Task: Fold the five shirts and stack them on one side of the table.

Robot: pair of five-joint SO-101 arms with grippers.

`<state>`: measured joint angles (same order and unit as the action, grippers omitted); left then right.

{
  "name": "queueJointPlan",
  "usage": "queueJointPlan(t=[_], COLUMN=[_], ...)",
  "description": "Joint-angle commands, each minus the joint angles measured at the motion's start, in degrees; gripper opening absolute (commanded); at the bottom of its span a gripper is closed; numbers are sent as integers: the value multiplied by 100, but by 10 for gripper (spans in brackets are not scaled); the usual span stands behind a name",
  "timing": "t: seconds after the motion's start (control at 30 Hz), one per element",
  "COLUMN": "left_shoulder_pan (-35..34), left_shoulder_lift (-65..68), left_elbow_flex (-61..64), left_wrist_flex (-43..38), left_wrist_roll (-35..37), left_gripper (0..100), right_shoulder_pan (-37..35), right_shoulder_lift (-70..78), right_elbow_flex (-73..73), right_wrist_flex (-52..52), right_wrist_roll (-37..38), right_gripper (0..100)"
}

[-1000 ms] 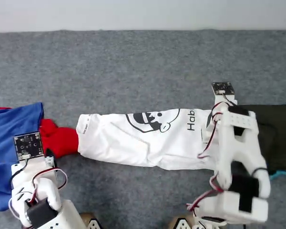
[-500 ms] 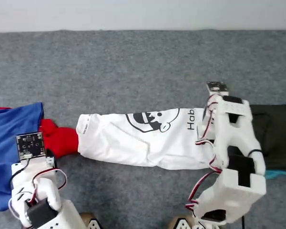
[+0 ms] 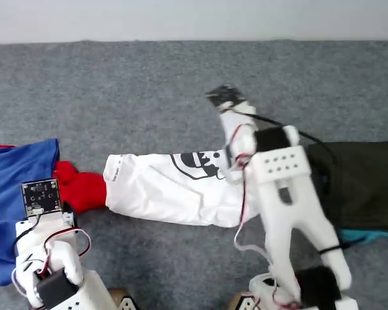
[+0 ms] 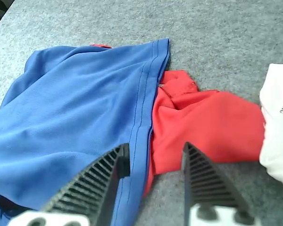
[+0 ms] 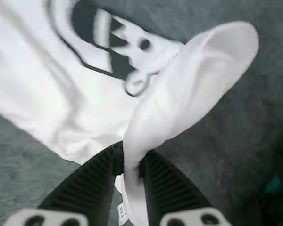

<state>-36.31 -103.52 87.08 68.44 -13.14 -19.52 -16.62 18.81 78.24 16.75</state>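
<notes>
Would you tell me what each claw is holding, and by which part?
The right claw pinches a raised fold of the white shirt at its edge; the left claw holds nothing.

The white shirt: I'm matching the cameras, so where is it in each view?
High view: white shirt lies mid-table, between red shirt and dark shirt.
Left wrist view: the shirt's end touches the red shirt.
Right wrist view: a fold of it is pinched in the right gripper.
Shared landmark: grey table cover.
</notes>
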Motion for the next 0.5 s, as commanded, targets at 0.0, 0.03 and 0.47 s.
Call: queueJointPlan(t=[0.0, 0.03, 0.47], left_shoulder_pan=[26, 26, 26], left_shoulder_lift=[-53, -53, -62], left_elbow_flex=[-224, -224, -207], left_wrist_flex=[-88, -70, -62], left_wrist_roll=[-70, -70, -44], left_gripper=[191, 191, 191], right_shoulder_pan=[-664, -813, -2360], right_shoulder_lift=[-286, -215, 2176], right_elbow_flex=[-431, -466, -2479], right_wrist_flex=[-224, -338, -286], right_wrist_roll=[44, 26, 26], right_gripper=[9, 9, 10])
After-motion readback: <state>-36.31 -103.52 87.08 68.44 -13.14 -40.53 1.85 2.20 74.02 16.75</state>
